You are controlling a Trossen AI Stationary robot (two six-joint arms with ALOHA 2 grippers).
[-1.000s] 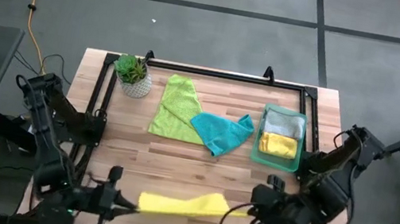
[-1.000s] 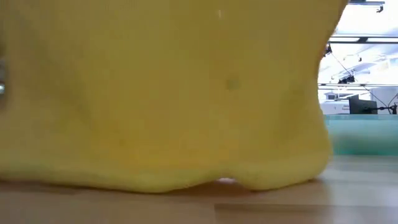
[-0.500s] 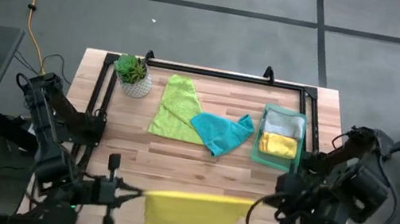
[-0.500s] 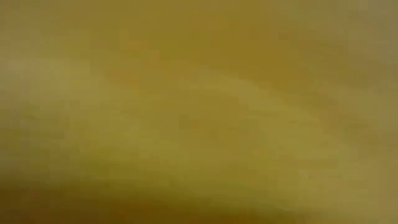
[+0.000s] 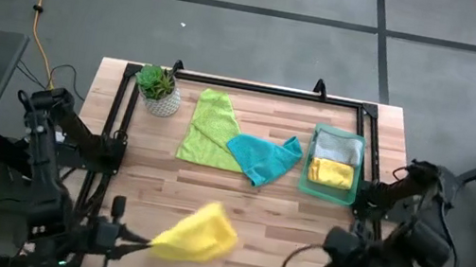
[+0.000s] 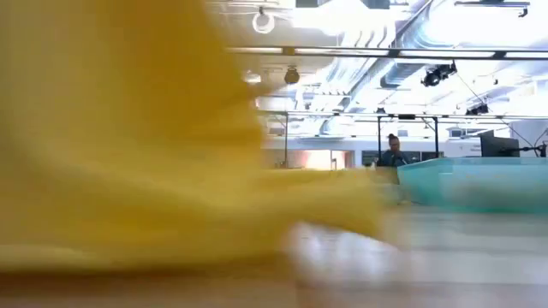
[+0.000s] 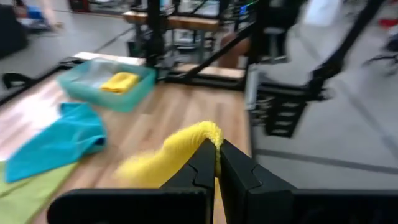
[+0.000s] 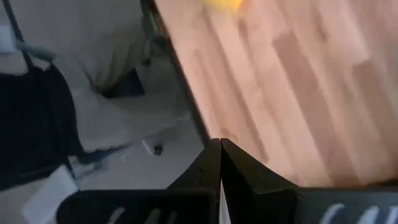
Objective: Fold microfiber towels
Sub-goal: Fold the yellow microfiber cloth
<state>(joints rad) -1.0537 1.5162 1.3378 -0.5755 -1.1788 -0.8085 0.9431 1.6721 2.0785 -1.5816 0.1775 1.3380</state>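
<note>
A yellow towel (image 5: 196,232) is bunched near the table's near edge, left of the middle. It fills the left of the low view (image 6: 128,154), blurred. My left gripper (image 5: 142,240) is shut on its left end and shows in the left wrist view (image 7: 217,152). My right gripper (image 5: 332,264) is shut and empty at the near right, well apart from the towel; in the right wrist view (image 8: 219,149) it is at the table's edge. A lime green towel (image 5: 208,129) and a teal towel (image 5: 263,157) lie flat at the far middle, the teal one overlapping the green one's edge. My left gripper pinches a bunched end of the yellow towel (image 7: 208,132) between its two fingers. The fingers come about level from the table's left. The towel trails away from the fingertips toward the table's right, slack. Whether it rests on the table, I cannot tell.
A translucent green tray (image 5: 307,178) at the far right holds a folded grey towel (image 5: 338,147) and a folded yellow one (image 5: 331,173). A small potted plant (image 5: 157,87) stands at the far left. A black frame (image 5: 264,87) runs along the far edge. Bare wood lies between.
The yellow towel was stretched between both grippers, then spread wide. Now its right end is free of my right gripper, and the towel has gathered into a bunch toward my left gripper. My right gripper has drawn back toward the table's right. My left gripper has shifted slightly left.
</note>
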